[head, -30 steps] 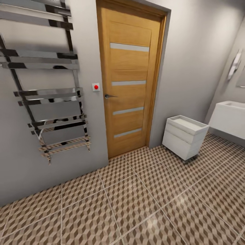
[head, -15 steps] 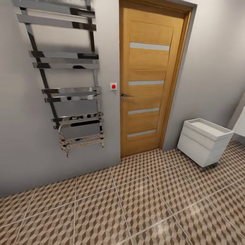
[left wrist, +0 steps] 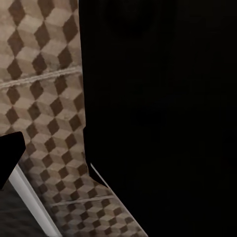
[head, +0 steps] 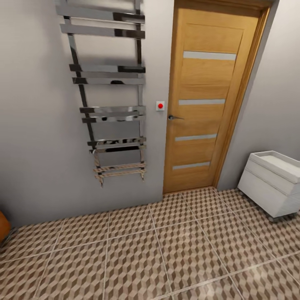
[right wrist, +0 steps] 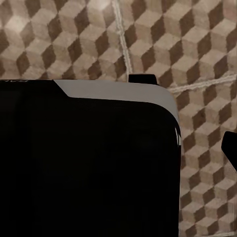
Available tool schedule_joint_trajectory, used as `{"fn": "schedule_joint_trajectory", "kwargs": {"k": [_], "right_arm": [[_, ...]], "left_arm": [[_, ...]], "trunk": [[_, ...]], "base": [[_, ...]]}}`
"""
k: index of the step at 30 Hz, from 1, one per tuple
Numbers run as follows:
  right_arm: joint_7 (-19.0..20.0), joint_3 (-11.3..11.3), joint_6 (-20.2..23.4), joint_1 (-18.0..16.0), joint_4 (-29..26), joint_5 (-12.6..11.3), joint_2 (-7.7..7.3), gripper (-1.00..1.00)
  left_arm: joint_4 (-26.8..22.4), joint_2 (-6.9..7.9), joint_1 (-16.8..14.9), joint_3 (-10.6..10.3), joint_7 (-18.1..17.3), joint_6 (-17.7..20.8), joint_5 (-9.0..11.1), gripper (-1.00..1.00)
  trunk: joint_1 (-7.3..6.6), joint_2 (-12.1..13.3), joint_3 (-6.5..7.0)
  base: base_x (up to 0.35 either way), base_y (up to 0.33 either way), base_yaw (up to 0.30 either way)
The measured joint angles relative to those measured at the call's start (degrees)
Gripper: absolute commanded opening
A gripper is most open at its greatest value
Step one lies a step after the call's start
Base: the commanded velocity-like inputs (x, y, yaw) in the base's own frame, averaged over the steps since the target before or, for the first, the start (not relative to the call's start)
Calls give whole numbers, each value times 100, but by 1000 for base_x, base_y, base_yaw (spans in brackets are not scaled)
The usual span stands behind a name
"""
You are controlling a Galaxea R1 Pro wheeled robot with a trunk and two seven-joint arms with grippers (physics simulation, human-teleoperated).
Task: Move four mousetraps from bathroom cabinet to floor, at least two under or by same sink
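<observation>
Facing bathroom wall, no mousetraps in sight, possibly the cabinet's edge at far left.
Bathroom floor (head: 175, 254) of cube-pattern tiles runs to a closed wooden door (head: 210, 104); chrome towel rail (head: 110, 91) beside it, small white drawer unit (head: 273, 181) by the far wall. Both wrist views blocked by dark robot body; pincer state cannot be told.

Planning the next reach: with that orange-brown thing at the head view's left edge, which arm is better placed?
Left, tentatively. The orange-brown edge, possibly the cabinet, lies on the robot's left. The white drawer unit is on its right. Both wrist views look at the bathroom floor, favouring neither arm.
</observation>
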Motion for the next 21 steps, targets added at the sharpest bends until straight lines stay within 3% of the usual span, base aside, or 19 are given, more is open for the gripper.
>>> {"fn": "schedule_joint_trajectory", "kwargs": {"k": [21], "right_arm": [[-1,0,0,0,0,0,-6,100]], "left_arm": [[0,0,0,1,7,3,2,100]], "trunk": [[0,0,0]], "base": [[0,0,286]]}}
